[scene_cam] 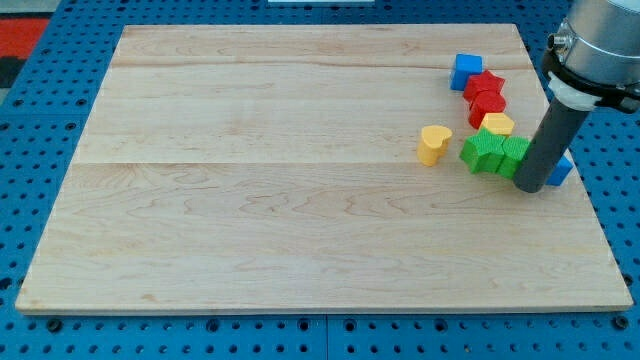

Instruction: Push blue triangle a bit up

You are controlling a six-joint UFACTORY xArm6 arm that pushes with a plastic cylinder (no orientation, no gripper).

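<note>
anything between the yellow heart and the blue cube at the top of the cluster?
Camera view: nothing. Bare board runs from the yellow heart up to the blue cube; the red blocks sit right of that line.

A pale wooden board [300,180], made of joined planks with visible grain, lay on a blue perforated surface [50,110] dotted with holes. A red patch [25,40] showed at the view's top left. Lighting was even.
</note>
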